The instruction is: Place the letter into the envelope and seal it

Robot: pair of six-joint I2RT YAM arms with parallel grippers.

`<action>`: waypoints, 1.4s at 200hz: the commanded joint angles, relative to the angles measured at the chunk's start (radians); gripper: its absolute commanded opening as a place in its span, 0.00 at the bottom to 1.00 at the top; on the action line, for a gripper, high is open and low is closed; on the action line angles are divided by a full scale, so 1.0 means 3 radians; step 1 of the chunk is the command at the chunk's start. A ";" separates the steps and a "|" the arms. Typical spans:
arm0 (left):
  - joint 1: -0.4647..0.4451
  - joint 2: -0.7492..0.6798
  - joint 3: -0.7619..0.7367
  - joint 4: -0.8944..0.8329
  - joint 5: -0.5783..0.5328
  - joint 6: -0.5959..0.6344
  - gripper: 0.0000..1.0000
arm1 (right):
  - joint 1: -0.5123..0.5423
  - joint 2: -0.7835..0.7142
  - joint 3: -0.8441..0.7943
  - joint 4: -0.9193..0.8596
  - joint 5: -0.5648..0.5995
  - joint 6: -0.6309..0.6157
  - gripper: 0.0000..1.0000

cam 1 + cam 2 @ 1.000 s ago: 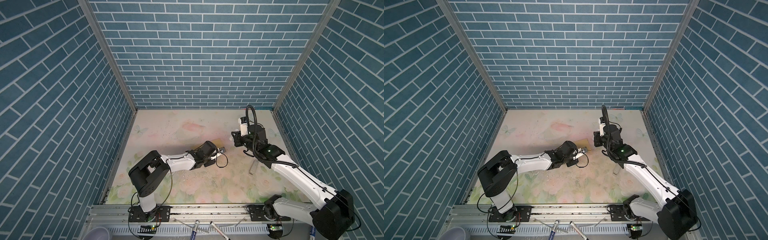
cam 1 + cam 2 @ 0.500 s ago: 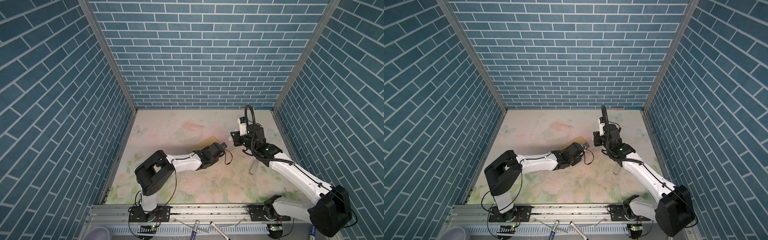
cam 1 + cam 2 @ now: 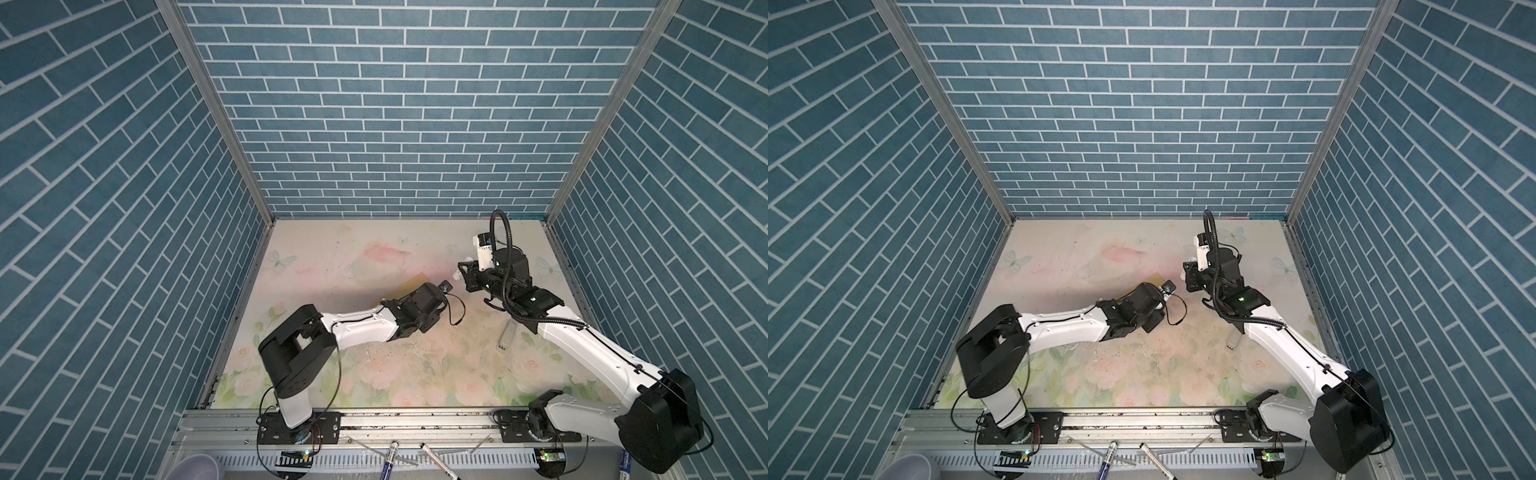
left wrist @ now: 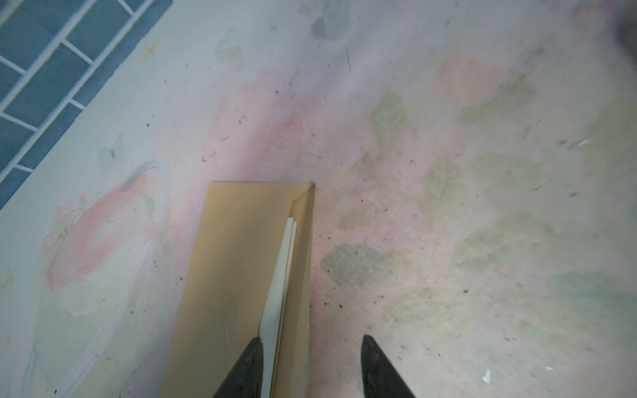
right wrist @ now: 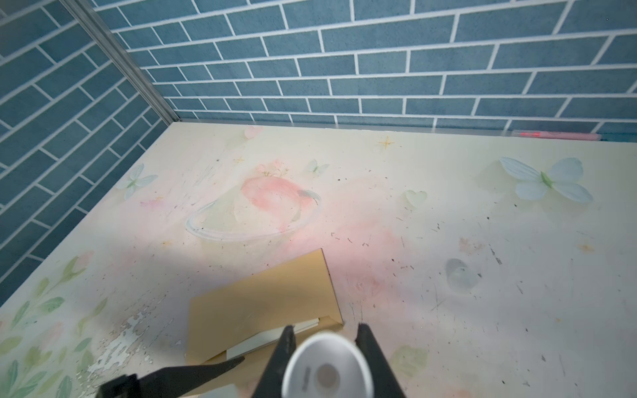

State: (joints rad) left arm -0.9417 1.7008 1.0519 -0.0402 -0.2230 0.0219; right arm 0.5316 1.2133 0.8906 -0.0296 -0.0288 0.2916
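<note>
Envelope [image 4: 234, 275] flat, centre of surface [image 3: 332, 249], letter [image 4: 275, 293] edge showing at its mouth. Left fingers [image 4: 248, 368] spread apart over it, arm stretched low. Right fingers [image 5: 370, 351], at its 3 o'clock, clamp a white cylinder [image 5: 327, 368].

The tan envelope [image 4: 234, 275] lies flat, not sealed; the cream letter [image 4: 275, 293] sits tucked inside, one pale edge showing.

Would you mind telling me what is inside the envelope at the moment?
A thin strip of the cream letter shows at the open edge of the envelope. The rest of the letter is covered by the envelope's tan paper, so its text cannot be seen.
</note>
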 commanded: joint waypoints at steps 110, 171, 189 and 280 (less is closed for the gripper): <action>0.1305 -0.0587 -0.1039 0.0790 0.1258 -0.2697 0.08 | 0.0674 0.1053 0.0373 0.0802 -0.0057 -0.0448 0.00; 0.1332 -0.0289 -0.1043 0.0560 0.1273 -0.2972 0.00 | 0.0826 0.1424 0.0504 0.0950 -0.0053 -0.0480 0.00; 0.1352 -0.0231 -0.1058 0.0567 0.1278 -0.2985 0.00 | 0.0866 0.1495 0.0531 0.1003 -0.0052 -0.0509 0.00; 0.1380 0.0083 -0.1122 0.0636 0.1287 -0.3086 0.00 | 0.1004 0.1884 0.0769 0.0949 0.0054 -0.0611 0.00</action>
State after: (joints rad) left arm -0.5343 1.6978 0.7372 0.1661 0.1715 -0.8940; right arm 0.8196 1.7515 1.0573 0.2459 -0.0376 0.1562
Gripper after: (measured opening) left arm 0.045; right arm 0.262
